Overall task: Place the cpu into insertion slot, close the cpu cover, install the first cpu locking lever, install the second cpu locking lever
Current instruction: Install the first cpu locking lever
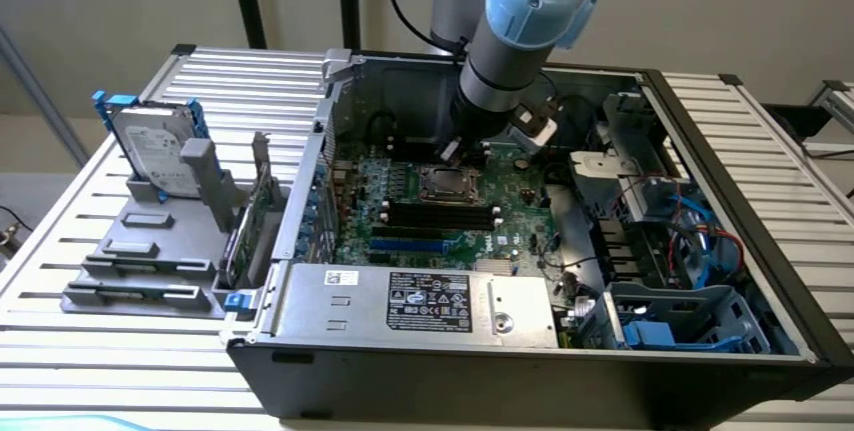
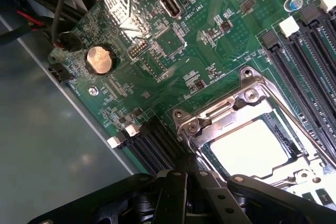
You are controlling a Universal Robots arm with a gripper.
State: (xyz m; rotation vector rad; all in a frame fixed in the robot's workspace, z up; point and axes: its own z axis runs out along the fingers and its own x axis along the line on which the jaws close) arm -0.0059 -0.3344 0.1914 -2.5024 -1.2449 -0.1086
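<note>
1. Clock directions are for the exterior view, with 12 o'clock at the far wall of the case [image 1: 747, 181].
2. The arm [image 1: 514, 41] reaches down into the open case, and its gripper [image 2: 188, 176] hangs just above the board [image 2: 157, 40], at about 12 o'clock of the slot [image 1: 447, 186] and just beside it.
3. The jaws are pressed together.
4. The cpu [image 2: 251, 148] lies flat in the slot, silver face up.
5. The cover [image 2: 210, 116] lies down over the slot. Its metal frame rings the cpu, and the chip shows through the cut-out centre.
6. Long black memory slots [image 1: 434, 216] sit just beside the slot at 6 o'clock, and the power supply [image 1: 414, 301] is farther out on the same line.
7. A coin battery [image 2: 98, 59] sits on the board, apart from the slot.
8. Outside the case, at 9 o'clock and well apart from the slot, a hard drive [image 1: 150, 146] stands upright in a grey holder [image 1: 134, 261] on the slatted table [image 1: 80, 351].
</note>
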